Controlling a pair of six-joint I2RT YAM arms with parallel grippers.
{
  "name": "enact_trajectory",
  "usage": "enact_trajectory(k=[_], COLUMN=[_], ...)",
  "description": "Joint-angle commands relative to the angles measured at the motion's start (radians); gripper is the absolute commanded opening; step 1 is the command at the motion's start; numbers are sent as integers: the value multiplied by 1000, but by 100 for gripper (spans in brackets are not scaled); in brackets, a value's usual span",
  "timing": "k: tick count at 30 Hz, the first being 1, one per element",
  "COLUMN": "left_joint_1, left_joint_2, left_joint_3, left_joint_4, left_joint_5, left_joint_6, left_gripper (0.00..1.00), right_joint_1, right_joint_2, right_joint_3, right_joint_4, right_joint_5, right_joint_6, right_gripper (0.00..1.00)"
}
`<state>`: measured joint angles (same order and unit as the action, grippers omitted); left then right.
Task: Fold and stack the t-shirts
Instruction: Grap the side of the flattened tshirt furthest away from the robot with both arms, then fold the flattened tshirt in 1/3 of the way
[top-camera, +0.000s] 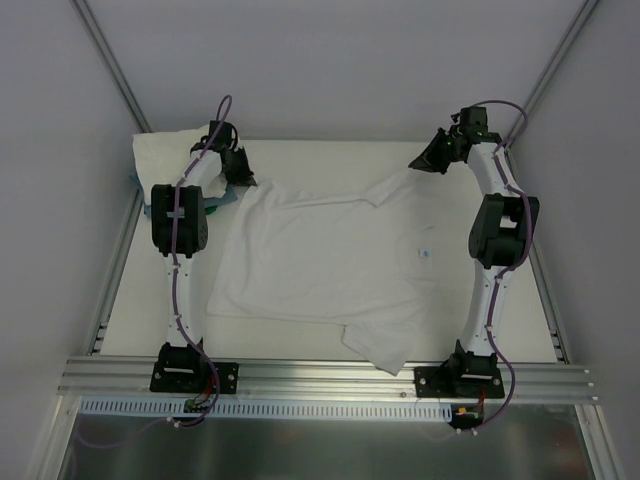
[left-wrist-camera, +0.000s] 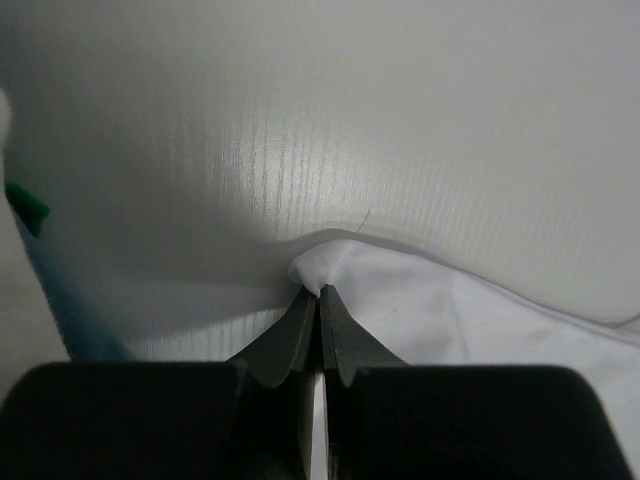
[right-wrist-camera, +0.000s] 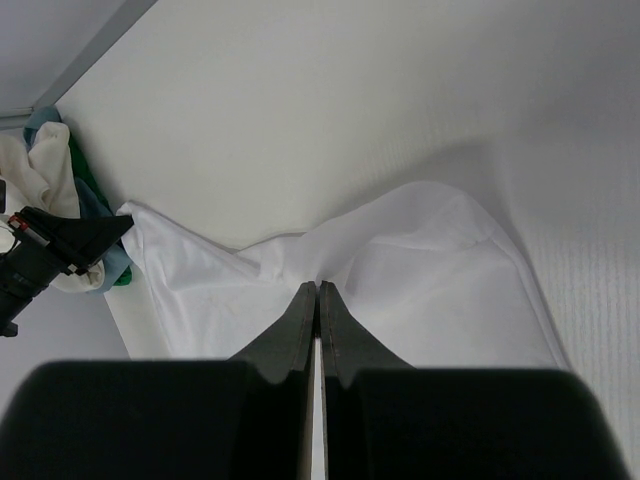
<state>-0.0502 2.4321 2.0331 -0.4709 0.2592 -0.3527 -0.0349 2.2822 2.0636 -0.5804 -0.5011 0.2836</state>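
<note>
While left end effector (left-wrist-camera: 320, 292) and right end effector (right-wrist-camera: 317, 288) pinch t-shirt (top-camera: 320, 250) | tag (top-camera: 424, 253): unreadable

The left arm (top-camera: 180, 220) and the right arm (top-camera: 503, 230) were built alike, with slim white links joined by bulky black joint housings, each bolted to a black base plate (top-camera: 185, 372). A thin purple cable (top-camera: 177, 290) ran along each arm and looped free near the wrist. The left pincer (left-wrist-camera: 320, 292) and the right pincer (right-wrist-camera: 317, 286) had matte black, tapering fingers (left-wrist-camera: 290, 345) on a broad black body.
</note>
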Motion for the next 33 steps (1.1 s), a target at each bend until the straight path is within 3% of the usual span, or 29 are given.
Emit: enact_trajectory(k=[1,13,17,33], left_joint_1=[9,29,29,9], left_joint_2=[-60,-241,-298,-485], left_joint_3=[-31,-56,-115,-344], left_joint_4=[-3,-12,-6,23], left_joint_5=[-37,-58,-46,17], left_joint_6=[21,49,47,31], left_gripper=[0,0,0,0], right_joint_1=[3,3,3,1], right_joint_2=[-79,-139,-181,-524], right_joint_3=[-5,-14,-22,-433], right_joint_4=[7,-48,-146,-345], right_joint_5=[3,-7,12,41], right_joint_6=[-11,-41,-90,-192], right_gripper=[0,0,0,0])
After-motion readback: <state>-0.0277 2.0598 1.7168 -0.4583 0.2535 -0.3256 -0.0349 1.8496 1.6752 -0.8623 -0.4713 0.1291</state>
